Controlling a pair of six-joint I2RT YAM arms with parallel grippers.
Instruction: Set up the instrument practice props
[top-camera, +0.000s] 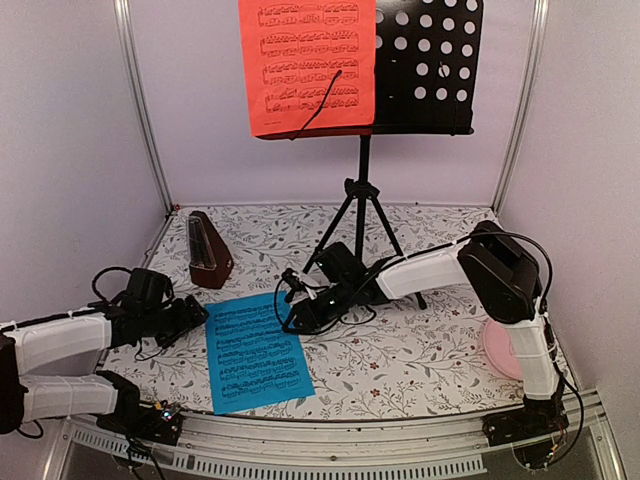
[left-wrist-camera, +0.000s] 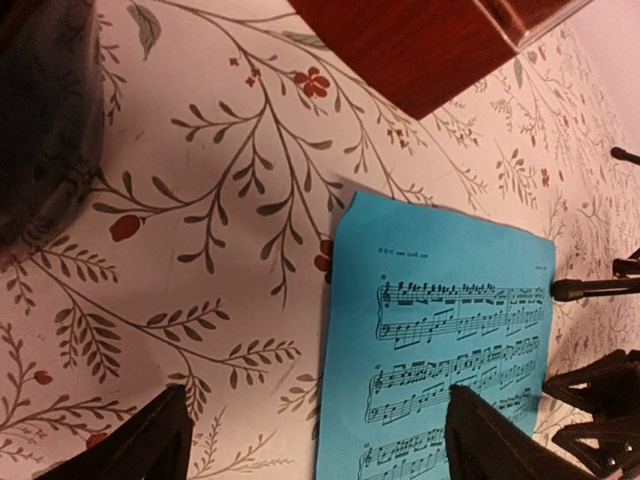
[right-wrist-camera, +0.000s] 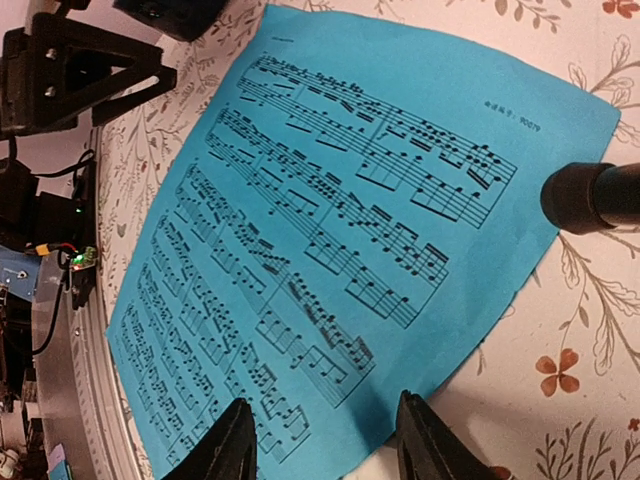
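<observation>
The cyan sheet (top-camera: 258, 350) is flanked on the worktop (top-camera: 420, 350) by the wide-spread left pincer (top-camera: 200, 311) and the half-spread, empty right pincer (top-camera: 293, 319).

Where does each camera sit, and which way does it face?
Top: above and behind the arms, facing down and forward over table, stand, red sheet, metronome; left arm and right arm show.
Left wrist: on the left arm, facing across the table to cyan sheet and metronome; its fingertips show.
Right wrist: on the right arm, facing down at the cyan sheet; its fingertips show.
Shared: all three see the cyan sheet.
</observation>
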